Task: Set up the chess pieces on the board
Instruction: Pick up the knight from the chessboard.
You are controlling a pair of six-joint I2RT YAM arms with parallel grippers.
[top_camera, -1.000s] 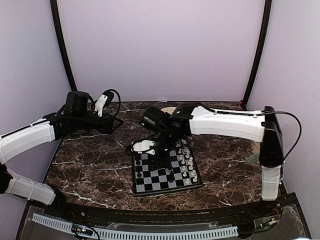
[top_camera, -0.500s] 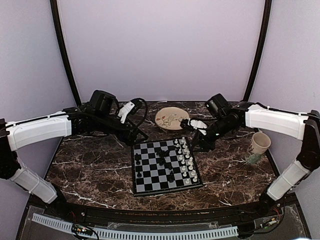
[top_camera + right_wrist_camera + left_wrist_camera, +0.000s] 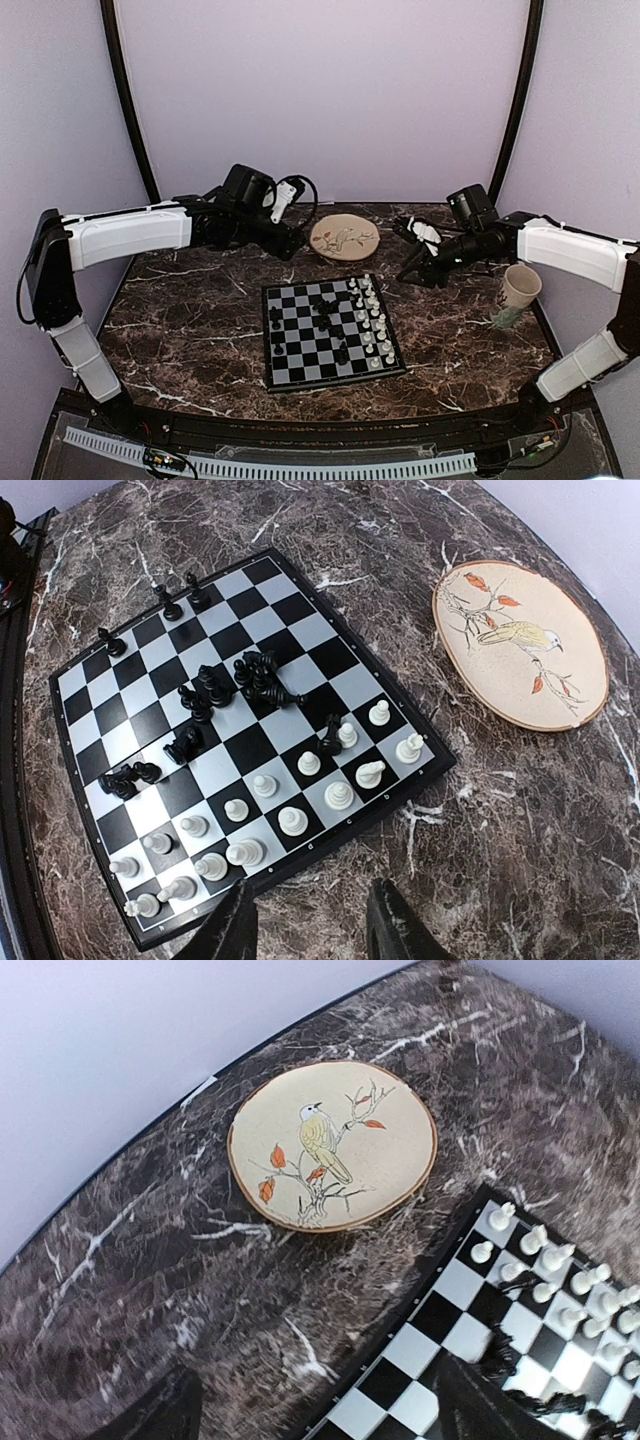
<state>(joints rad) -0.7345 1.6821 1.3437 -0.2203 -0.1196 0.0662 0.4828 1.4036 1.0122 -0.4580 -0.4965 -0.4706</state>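
plate (image 3: pixel 344 238) beyond board (image 3: pixel 305 371), cup (image 3: pixel 520 285) right

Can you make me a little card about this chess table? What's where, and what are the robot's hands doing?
Board: middle of the marble table
White pieces: mostly lined up on the board's right side
Black pieces: scattered around the middle, some tipped over
Plate: bird picture, behind the board
Cup: far right
Left gripper: open, holding nothing, near the plate
Right gripper: open, holding nothing, beside the board
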